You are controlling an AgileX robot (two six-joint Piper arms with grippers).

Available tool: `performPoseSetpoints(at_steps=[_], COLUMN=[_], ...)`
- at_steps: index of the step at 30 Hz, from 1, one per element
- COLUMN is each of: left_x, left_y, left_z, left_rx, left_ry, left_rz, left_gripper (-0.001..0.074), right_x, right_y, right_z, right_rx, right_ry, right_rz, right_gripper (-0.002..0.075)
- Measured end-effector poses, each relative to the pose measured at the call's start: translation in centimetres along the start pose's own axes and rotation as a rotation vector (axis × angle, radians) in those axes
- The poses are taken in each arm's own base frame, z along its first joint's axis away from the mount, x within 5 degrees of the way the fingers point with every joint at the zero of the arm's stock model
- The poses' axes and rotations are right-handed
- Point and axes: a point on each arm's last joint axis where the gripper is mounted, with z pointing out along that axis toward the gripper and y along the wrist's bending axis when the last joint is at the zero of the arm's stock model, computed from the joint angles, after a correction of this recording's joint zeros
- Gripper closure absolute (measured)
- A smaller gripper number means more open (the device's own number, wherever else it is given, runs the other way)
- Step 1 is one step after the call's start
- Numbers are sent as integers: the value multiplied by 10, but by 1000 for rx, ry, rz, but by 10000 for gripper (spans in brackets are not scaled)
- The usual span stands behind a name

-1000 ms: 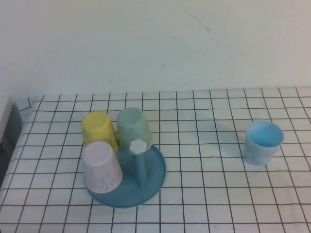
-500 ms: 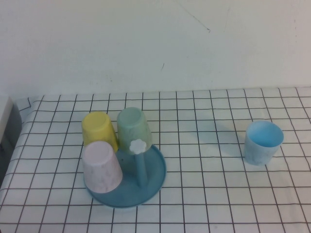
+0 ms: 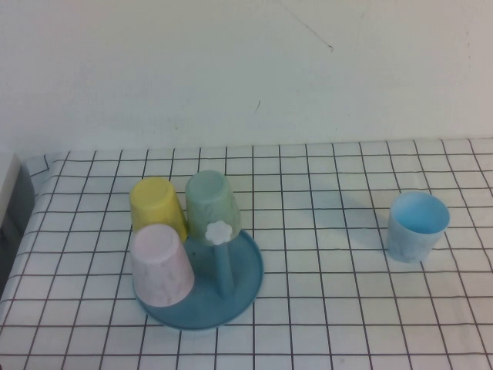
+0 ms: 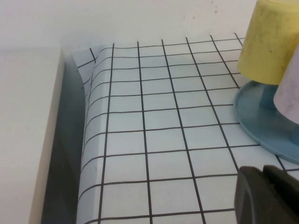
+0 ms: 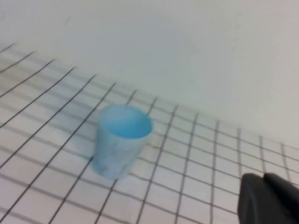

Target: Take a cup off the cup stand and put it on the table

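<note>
The light blue speckled cup (image 3: 417, 226) stands upright, mouth up, on the grid-cloth table (image 3: 323, 254) at the right, well apart from the cup stand (image 3: 248, 279). It also shows in the right wrist view (image 5: 120, 140). The stand has one bare peg with a white flower knob (image 3: 219, 231). Neither arm shows in the high view. My left gripper (image 4: 263, 169) is shut and empty, held well above the cloth, short of the stand. My right gripper (image 5: 263, 176) is shut and empty, back from the cup.
A pink cup (image 3: 160, 264), a yellow cup (image 3: 158, 204) and a pale green cup (image 3: 212, 202) sit upside down on the stand. The cloth's left edge drops into a dark gap beside a white ledge (image 4: 23, 140). A white wall stands behind.
</note>
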Motion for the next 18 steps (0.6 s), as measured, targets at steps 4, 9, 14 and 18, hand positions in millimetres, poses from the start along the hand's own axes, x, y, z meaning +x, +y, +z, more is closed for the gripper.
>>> performPoseSetpoints(at_steps=[4,9,14,18], left_x=[0,0,0,0], left_y=[0,0,0,0], left_z=[0,0,0,0], left_rx=[0,0,0,0], left_ry=[1,1,1,1], left_rz=[0,0,0,0], left_gripper=[737,737,737,737], right_x=[21,48,58,66], right_y=[-1,-1,-2,-1], right_z=[-5,0,1,1], right_rx=[150,258,309,299], right_ry=[-49,18,76,160], right_rz=[74,144,172,159], right_gripper=[728,729,729,729])
